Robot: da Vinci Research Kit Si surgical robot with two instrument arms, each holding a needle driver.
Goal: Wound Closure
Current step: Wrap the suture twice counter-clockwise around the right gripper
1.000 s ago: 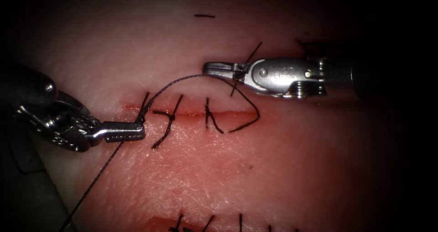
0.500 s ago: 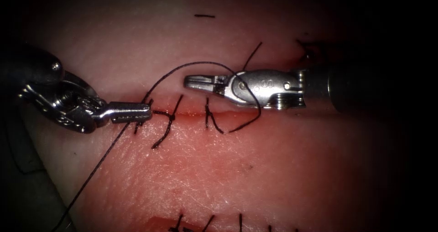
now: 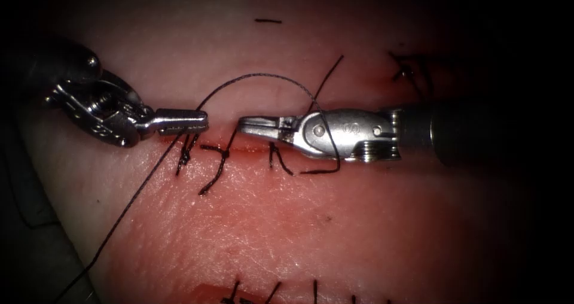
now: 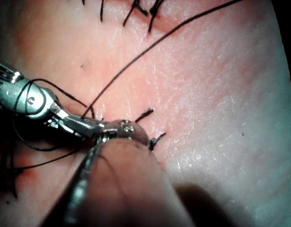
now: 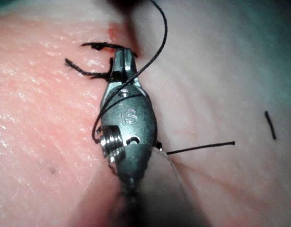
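The cut (image 3: 251,150) runs across the tissue (image 3: 287,220), with three dark stitches on it. My left tool (image 3: 202,121) lies at the cut's left end, jaws shut on the thread (image 3: 263,75) near its tip. From there one strand runs off to the lower left. The other arcs up and wraps round my right tool (image 3: 244,124), then ends just below the cut. The right tool lies along the cut over the stitches, jaws shut and holding nothing. In the right wrist view the thread (image 5: 157,47) loops round the right tool (image 5: 122,54). The left wrist view shows the left tool (image 4: 128,128) tip to tip with it.
A straight strand of thread (image 3: 332,70) sticks up behind the right tool. A short cut piece of thread (image 3: 268,21) lies on the far tissue. Another knotted stitch (image 3: 409,70) sits at the upper right, and a row of stitches (image 3: 275,292) lines the near edge.
The left tool has moved up and right, from below the cut to its left end, carrying the thread. The right tool has moved left and down to the cut, inside the thread's loop.
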